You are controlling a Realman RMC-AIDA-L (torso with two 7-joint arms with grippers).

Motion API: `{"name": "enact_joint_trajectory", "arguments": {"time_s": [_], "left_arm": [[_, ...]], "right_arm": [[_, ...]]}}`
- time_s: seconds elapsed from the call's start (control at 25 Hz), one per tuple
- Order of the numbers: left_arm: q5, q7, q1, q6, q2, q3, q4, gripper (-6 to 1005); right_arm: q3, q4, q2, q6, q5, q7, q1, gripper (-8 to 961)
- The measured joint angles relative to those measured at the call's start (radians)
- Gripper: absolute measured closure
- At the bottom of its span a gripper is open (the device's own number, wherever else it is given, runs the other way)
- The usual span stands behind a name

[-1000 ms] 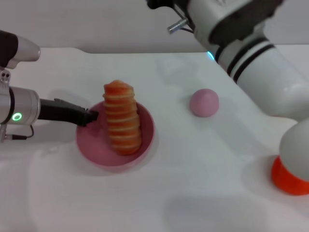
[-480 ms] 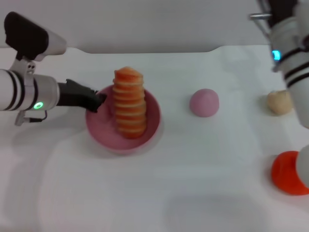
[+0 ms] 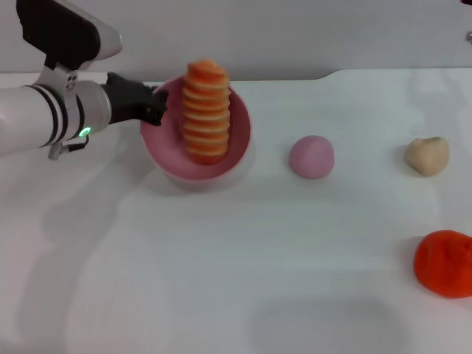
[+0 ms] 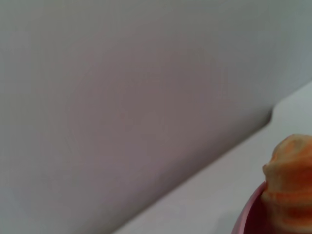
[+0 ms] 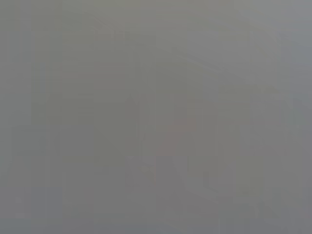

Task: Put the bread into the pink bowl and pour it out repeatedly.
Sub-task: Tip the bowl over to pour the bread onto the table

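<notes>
White table carries a ball and two lumps. Left gripper clamped on rim of pink bowl; can't tell whether bowl touches table. Pink ball lies on table, beyond bowl from gripper. Tan lump farther out, same line. Red-orange lump farthest from gripper, near table's front.

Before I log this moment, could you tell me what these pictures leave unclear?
- Right end effector: outside the head view; the right wrist view is uniform grey.
- Left end effector: at the pink bowl rim; its grip there is too dark to make out.
- Bread: cut off by the left wrist view's edge.
</notes>
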Motion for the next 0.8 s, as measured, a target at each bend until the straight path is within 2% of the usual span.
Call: {"name": "enact_joint_trajectory", "arguments": {"time_s": [0.4,0.6,0.8], "left_arm": [[0.019,0.029,0.037,-0.278,0.006,0.157,0.004,950],[0.025,0.085,0.066,-0.368,0.003,0.227,0.02,950],[0.025,0.197,0.122,-0.477,0.002,0.316,0.063,950]], "right_arm": [[0.074,0.015,-0.002,0.001,0.0,-0.001,-0.021,376],[0.075,0.013,-0.002,-0.003,0.001,-0.004,-0.011,376],[0.069,0.01,-0.002,-0.004,0.0,-0.004,-0.003,376]]}}
